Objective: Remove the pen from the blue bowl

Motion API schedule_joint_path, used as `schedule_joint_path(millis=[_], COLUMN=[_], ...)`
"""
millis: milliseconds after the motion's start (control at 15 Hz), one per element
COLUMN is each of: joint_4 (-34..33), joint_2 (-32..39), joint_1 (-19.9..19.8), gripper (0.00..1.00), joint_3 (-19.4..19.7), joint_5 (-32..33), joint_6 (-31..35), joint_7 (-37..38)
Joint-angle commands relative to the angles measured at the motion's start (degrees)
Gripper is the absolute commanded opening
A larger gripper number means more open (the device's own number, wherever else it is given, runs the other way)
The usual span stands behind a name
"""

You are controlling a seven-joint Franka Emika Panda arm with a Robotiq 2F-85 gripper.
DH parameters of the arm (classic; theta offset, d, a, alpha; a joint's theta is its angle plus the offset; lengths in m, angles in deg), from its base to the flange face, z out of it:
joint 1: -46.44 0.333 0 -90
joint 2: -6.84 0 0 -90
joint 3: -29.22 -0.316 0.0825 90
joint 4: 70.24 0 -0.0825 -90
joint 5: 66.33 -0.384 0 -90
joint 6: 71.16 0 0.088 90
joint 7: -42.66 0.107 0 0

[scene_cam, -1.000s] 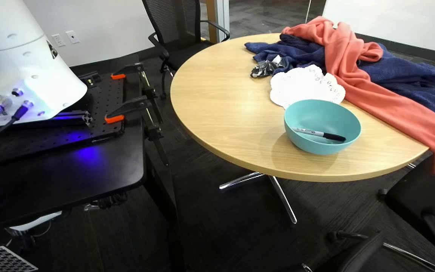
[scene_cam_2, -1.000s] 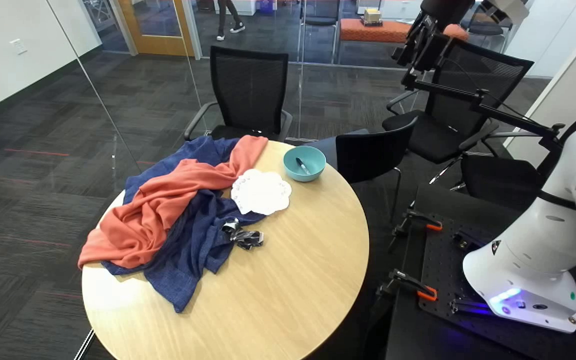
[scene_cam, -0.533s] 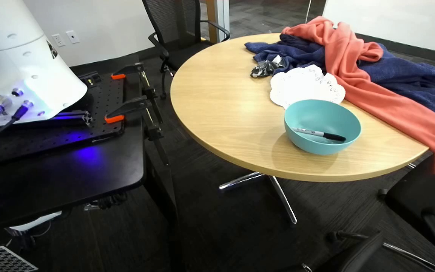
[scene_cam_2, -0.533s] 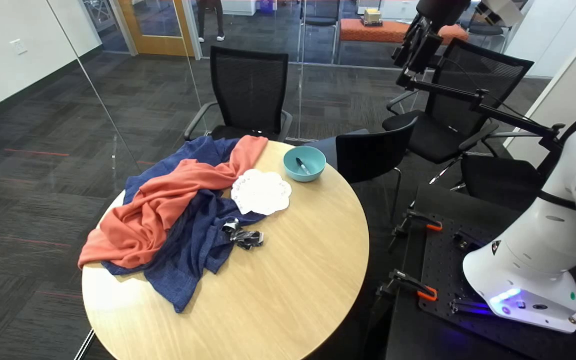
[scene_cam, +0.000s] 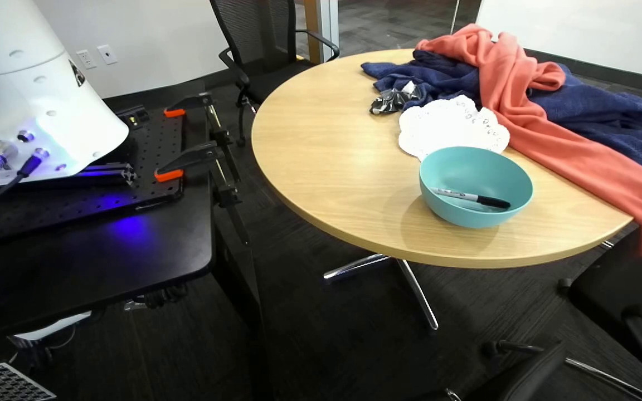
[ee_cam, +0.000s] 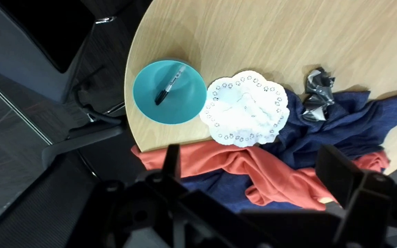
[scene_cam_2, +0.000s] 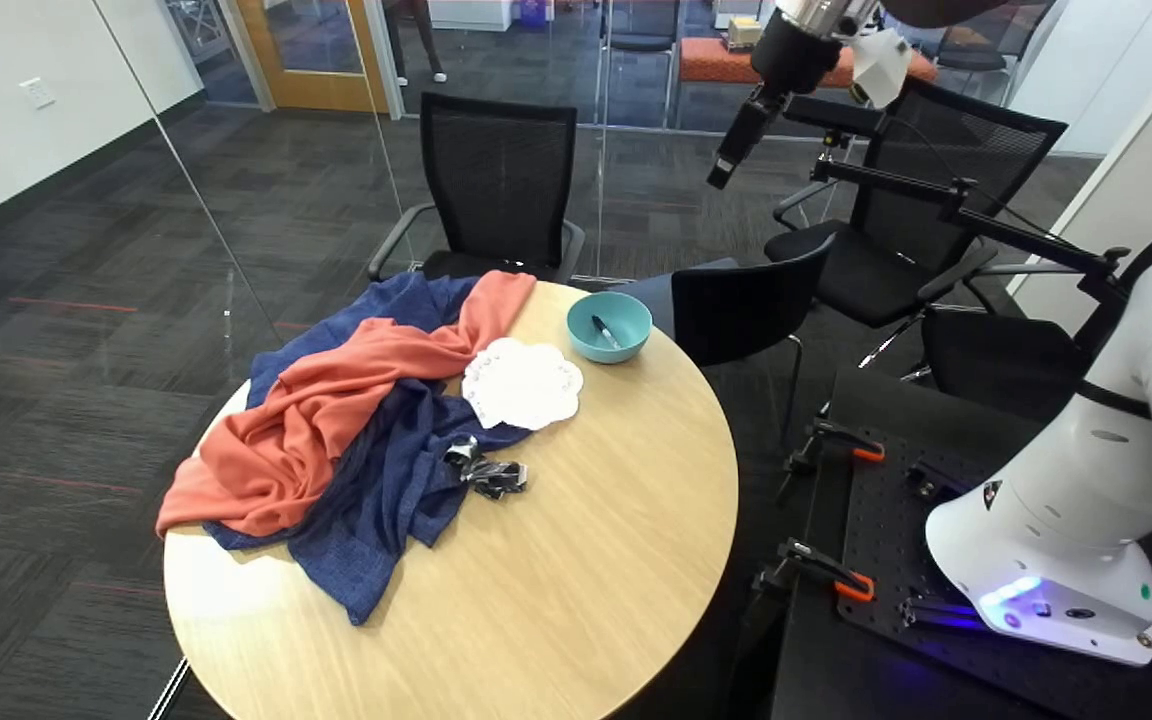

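The pen, a marker with a light barrel and black cap, lies tilted inside the blue bowl. The pen (scene_cam: 471, 197) and the bowl (scene_cam: 474, 164) show in an exterior view. The pen (scene_cam_2: 607, 332) and bowl (scene_cam_2: 631, 318) also show in an exterior view near the table's edge. In the wrist view the pen (ee_cam: 169, 85) lies in the bowl (ee_cam: 184, 106), upper left of the fingers. My gripper (ee_cam: 250, 160) is open, with nothing between its fingers. In an exterior view my gripper (scene_cam_2: 723, 174) hangs in the air, above and apart from the bowl.
A white doily (ee_cam: 246, 106) lies right beside the bowl on the round wooden table (scene_cam: 326, 150). A coral cloth (scene_cam_2: 336, 390) and navy cloth (scene_cam_2: 376, 540) are bunched there with a black crinkled wrapper (scene_cam_2: 496, 475). Chairs (scene_cam_2: 751, 305) stand around the table. Black clamps (scene_cam_2: 831, 575) hold the robot's base.
In an exterior view my gripper has swung left and slightly down, closer to the bowl; most of that move came in the last half second. The pen and bowl have not moved.
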Motion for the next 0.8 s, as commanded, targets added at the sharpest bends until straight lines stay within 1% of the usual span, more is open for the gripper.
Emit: schedule_joint_path(millis=[0,333,467,733], joint_4=[-4.0,-7.6,-9.5,-13.3], joint_2=[11.3,25.1,30.6,39.9], joint_1=[-2.3,-3.4,-4.0,-4.7], gripper=[1.0,1.0,1.0,1.0], joint_3=[-1.0,-1.9,-2.9,-3.8], joint_5=[-3.7,-9.2,-9.5,-8.4], joint_6=[5.8,15.4,18.6,21.9], joint_7=[5.2,10.3,13.3,19.3])
